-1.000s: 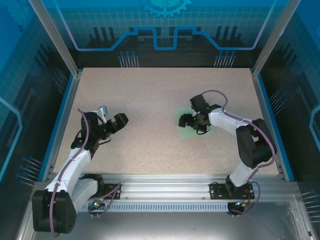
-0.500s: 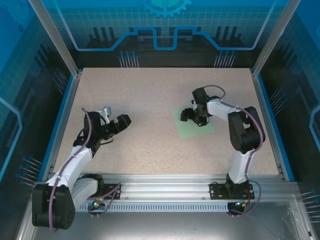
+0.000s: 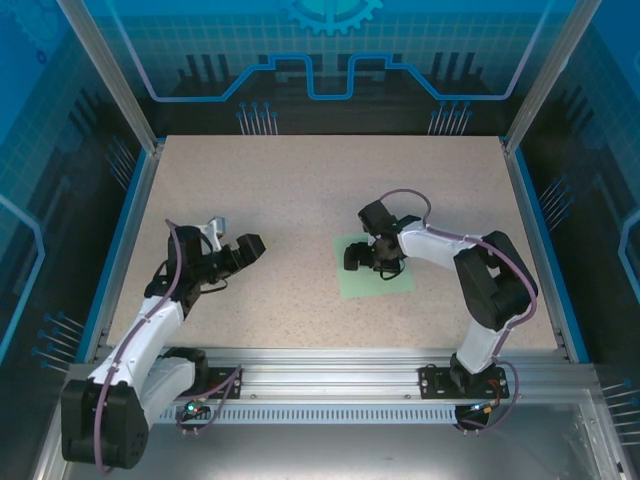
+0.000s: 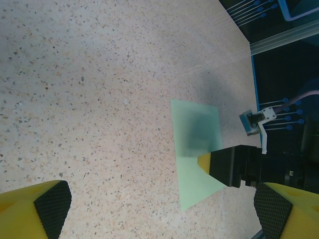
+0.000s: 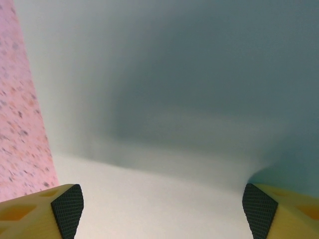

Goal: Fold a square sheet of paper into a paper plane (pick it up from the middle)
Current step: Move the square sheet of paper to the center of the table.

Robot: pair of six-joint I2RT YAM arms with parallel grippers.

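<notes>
Since a second ago the right arm has swung toward the left edge of the desk (image 3: 300,190), and the square sheet of paper (image 3: 388,282) has slid with it, a little leftward and toward the near edge. The sheet lies flat and unfolded just right of the desk's middle, its edges slightly askew to the desk's edges. The right gripper (image 3: 362,257) sits low over the sheet's far-left part, fingers (image 5: 47,211) spread wide with pale green paper (image 5: 189,99) across the gap; whether they press on it I cannot tell. The left gripper (image 3: 248,247) hangs above bare desk near the left edge, well apart from the sheet, pointing toward it, fingers (image 4: 35,211) wide apart and holding nothing.
</notes>
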